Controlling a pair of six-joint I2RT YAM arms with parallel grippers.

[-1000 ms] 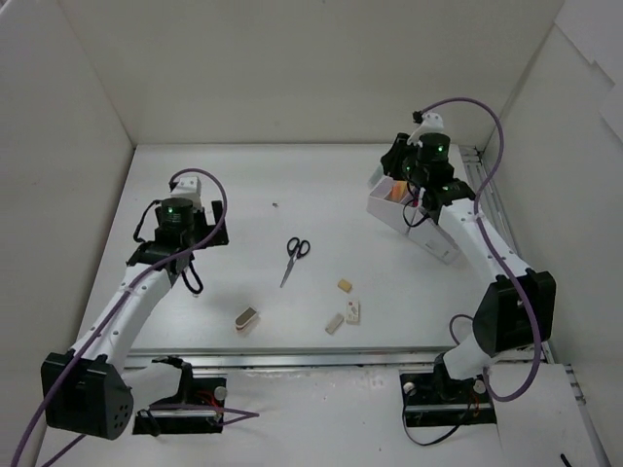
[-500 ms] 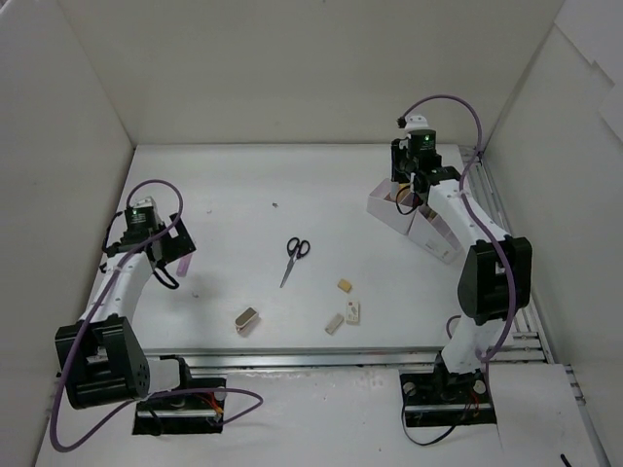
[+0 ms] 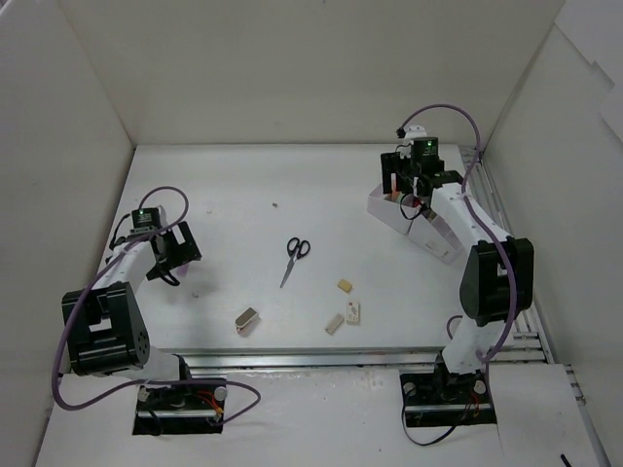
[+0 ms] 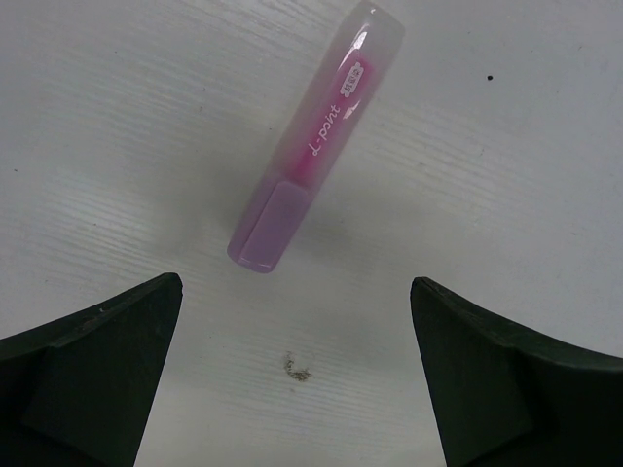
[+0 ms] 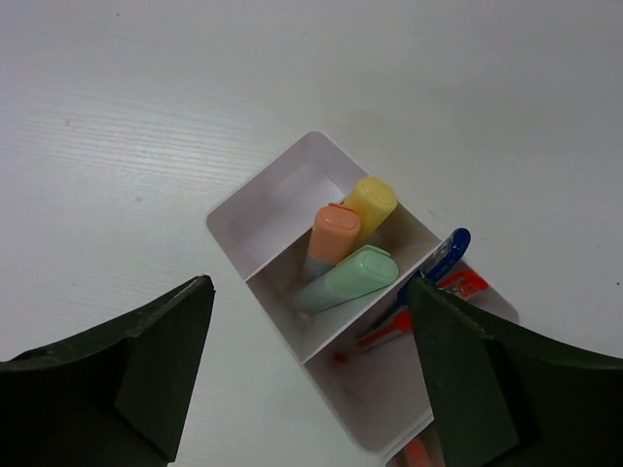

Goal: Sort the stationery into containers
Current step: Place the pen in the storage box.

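You have a white table (image 3: 321,175), with white walls (image 3: 292,68) standing at its far, left and right sides. In the table's far half lies one small dark speck (image 3: 274,205) (what it is, I cannot tell). A metal rail (image 3: 321,359) runs along the table's near edge. The table also carries a small grey smudge (image 4: 295,365).

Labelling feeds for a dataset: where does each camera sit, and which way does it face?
Top external: above and behind, looking down at the table; left arm, right arm whole.
Left wrist: faces down at a pink marker; open left gripper frames it.
Right wrist: faces down into the tray; open right gripper shows.
Shared: the tray, top and right wrist.
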